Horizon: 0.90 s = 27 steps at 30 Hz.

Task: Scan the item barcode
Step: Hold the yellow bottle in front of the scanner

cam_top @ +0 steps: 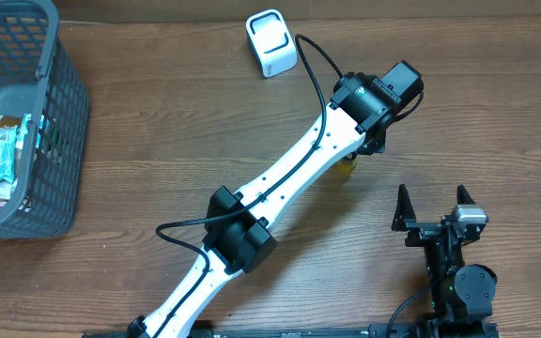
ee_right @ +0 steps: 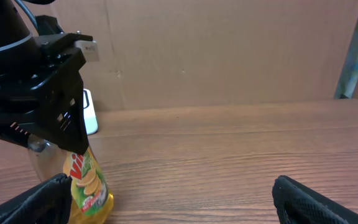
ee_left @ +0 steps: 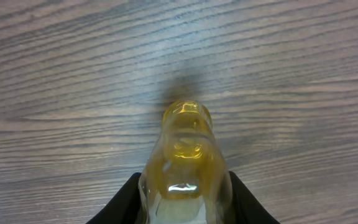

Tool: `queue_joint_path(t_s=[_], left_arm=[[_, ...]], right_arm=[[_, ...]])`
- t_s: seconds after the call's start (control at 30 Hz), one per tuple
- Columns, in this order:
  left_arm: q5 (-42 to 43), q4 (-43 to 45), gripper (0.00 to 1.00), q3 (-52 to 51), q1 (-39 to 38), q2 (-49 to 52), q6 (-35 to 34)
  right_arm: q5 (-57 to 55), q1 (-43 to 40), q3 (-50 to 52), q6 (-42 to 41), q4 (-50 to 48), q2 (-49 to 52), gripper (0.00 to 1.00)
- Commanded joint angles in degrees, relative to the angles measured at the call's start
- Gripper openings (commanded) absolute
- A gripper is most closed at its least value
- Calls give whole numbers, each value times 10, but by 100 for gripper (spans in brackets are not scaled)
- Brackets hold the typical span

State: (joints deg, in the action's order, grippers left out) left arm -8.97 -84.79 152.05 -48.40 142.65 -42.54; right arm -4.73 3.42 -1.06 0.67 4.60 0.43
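Observation:
A clear bottle of yellow liquid (ee_left: 188, 155) with a green and yellow label (ee_right: 87, 185) is held in my left gripper (ee_left: 187, 202), whose black fingers press on both its sides. The bottle leans a little, its lower end at or just above the tabletop, and shows only as a yellow sliver (cam_top: 347, 167) under the wrist in the overhead view. No barcode shows on it. The white scanner (cam_top: 270, 42) stands at the far edge, beyond the left gripper (cam_top: 363, 148). My right gripper (cam_top: 432, 208) rests open near the front right, nothing between its fingers.
A grey mesh basket (cam_top: 59, 122) with packaged goods inside stands at the left edge. The left arm (cam_top: 280, 183) runs diagonally across the middle of the table. A brown cardboard wall (ee_right: 229, 50) backs the table.

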Motion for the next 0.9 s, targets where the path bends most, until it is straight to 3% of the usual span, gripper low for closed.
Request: queue_joint_path(t_s=[0.0,0.87], left_arm=[[-24,2,9,-1,-6,2,-15],[-11,11,25,-13,-28,32,-29]], right_arm=[[-3,2,6,3,-2,-3,100],[-3,2,6,3,-2,-3,100]])
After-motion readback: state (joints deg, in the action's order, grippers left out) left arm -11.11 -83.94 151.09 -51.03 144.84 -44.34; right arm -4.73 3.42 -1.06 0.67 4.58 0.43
